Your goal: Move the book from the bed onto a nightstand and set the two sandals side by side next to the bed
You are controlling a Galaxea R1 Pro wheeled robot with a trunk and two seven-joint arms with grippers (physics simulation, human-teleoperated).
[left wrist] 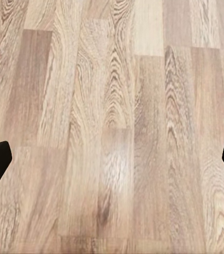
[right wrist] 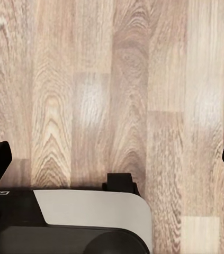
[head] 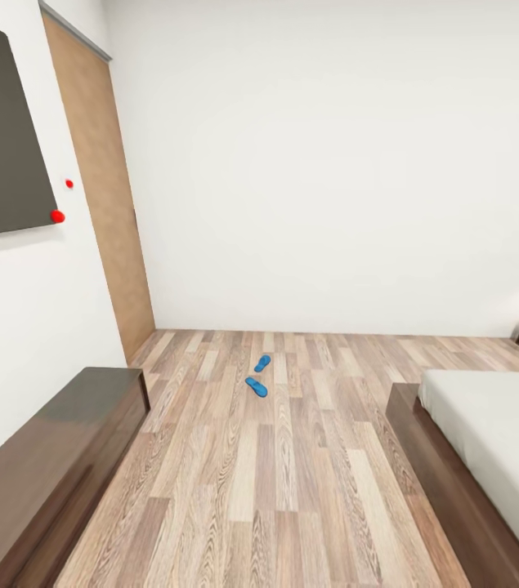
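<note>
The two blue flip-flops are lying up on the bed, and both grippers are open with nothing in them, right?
Not quite. The head view shows the two sandals on the wood floor, apart from the bed. The rest holds: the left gripper and right gripper are open and empty.

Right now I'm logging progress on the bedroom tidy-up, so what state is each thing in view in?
Two bright blue flip-flop sandals: on the wood-plank floor, apart, angled differently, away from the bed.
Large low bed with off-white mattress: visible part bare, no book seen.
Plain brown door: closed.
Left gripper: open, empty, over floor.
Right gripper: open, empty, over floor.
</note>
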